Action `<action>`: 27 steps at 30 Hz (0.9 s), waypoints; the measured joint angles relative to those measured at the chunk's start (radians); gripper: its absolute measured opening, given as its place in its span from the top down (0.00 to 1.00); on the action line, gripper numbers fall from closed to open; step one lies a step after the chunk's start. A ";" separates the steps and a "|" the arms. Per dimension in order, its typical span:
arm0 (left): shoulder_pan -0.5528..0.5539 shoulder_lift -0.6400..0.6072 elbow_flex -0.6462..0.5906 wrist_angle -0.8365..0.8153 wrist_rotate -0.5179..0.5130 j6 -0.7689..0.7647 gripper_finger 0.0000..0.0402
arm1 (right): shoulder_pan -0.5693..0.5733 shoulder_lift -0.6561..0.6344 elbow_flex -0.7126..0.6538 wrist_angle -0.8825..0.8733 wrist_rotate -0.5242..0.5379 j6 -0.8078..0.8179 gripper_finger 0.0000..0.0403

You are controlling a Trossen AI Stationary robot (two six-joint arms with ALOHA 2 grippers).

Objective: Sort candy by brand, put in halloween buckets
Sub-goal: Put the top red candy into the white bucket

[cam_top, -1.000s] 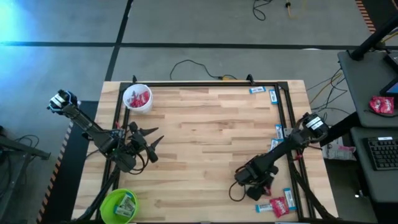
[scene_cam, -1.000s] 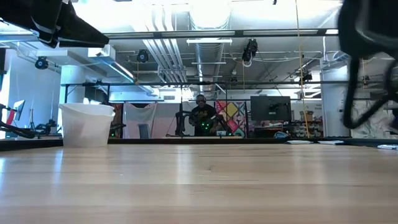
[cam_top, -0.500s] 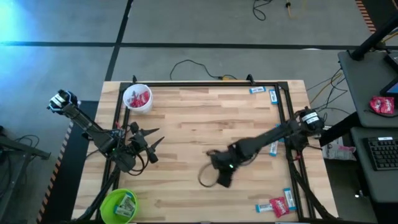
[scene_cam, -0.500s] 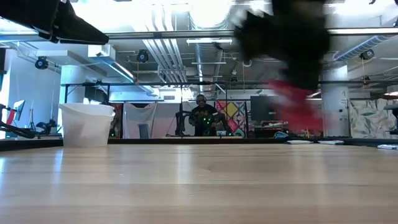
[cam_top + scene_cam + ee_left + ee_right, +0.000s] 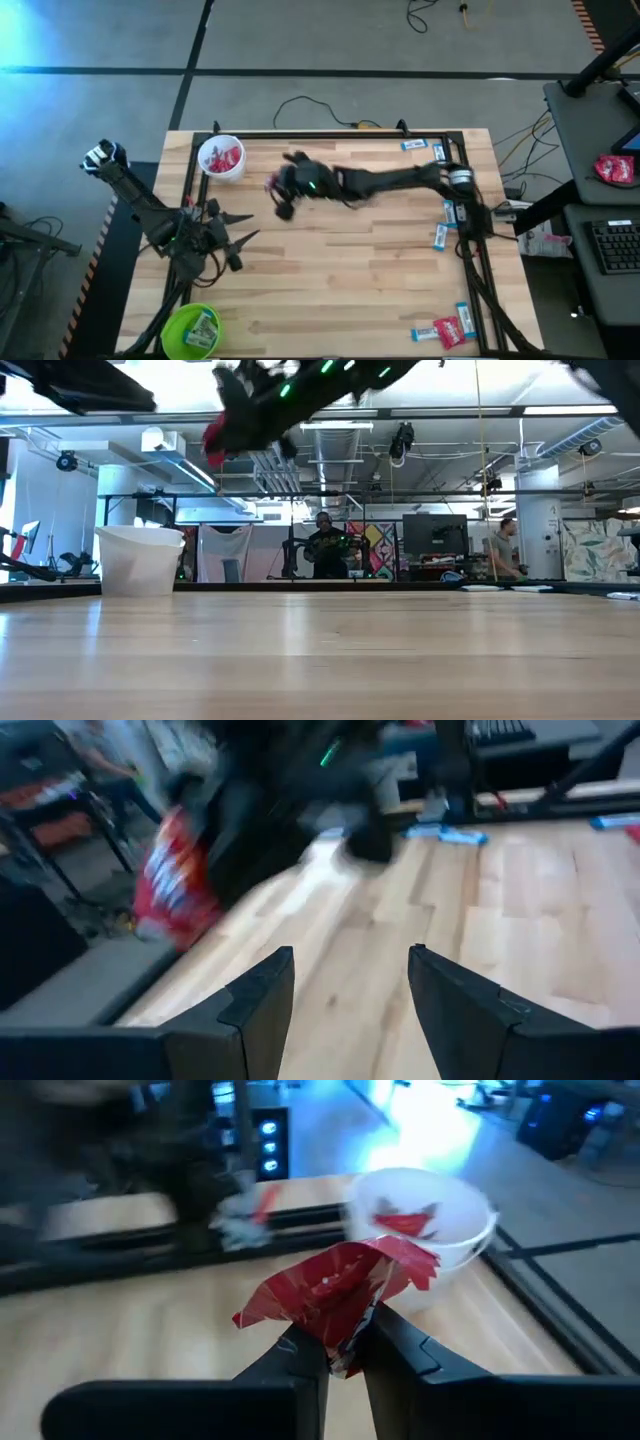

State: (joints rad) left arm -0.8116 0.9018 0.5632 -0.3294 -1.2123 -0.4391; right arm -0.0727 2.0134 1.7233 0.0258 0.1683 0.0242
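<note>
My right gripper (image 5: 274, 186) hangs above the table's far left part, a little short of the white bucket (image 5: 221, 157), and is shut on a red candy (image 5: 340, 1292). That bucket (image 5: 420, 1215) holds several red candies. The lime green bucket (image 5: 192, 328) stands at the near left corner with light blue candies in it. My left gripper (image 5: 238, 240) waits open near the table's left edge, nothing between its fingers (image 5: 262, 995); its wrist view shows the red candy (image 5: 175, 885) in the air ahead. My right gripper pinches the red candy by the lower edge of its wrapper (image 5: 347, 1342) between its two fingers. The fingers come nearly level from the table's right side. The crumpled candy stands up above the fingertips, lifted well clear of the table (image 5: 214, 436).
Loose light blue candies lie along the right rail (image 5: 441, 235) and at the far right (image 5: 420, 146). A red and two blue candies (image 5: 447, 328) lie at the near right corner. A black frame (image 5: 330, 133) borders the wooden top. People stand in the room behind.
My right gripper has swept from the near right corner up and across the table toward the white bucket, carrying the red candy, and has turned from pointing down to nearly level. My left gripper has drifted slightly toward the near edge.
</note>
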 joint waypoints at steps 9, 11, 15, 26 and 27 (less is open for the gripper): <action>-0.090 -0.102 -0.009 -0.386 -0.155 -0.345 0.55 | -0.133 0.290 0.444 -0.162 -0.267 0.057 0.90; -0.091 -0.114 -0.020 -0.492 -0.167 -0.477 0.55 | -0.132 0.315 0.496 -0.202 -0.277 0.029 0.91; -0.090 -0.129 -0.072 -0.657 -0.230 -0.689 0.55 | -0.112 0.339 0.551 -0.284 -0.283 0.006 0.91; -0.087 -0.064 -0.105 -0.467 -0.323 -0.521 0.55 | -0.041 0.326 0.542 -0.588 -0.280 0.151 0.92; -0.087 -0.057 -0.097 -0.464 -0.323 -0.518 0.55 | -0.033 0.335 0.529 -0.620 -0.261 0.164 0.92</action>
State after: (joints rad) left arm -0.8984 0.8449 0.4657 -0.7934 -1.5358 -0.9575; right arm -0.1052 2.3483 2.2519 -0.5946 -0.0929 0.1879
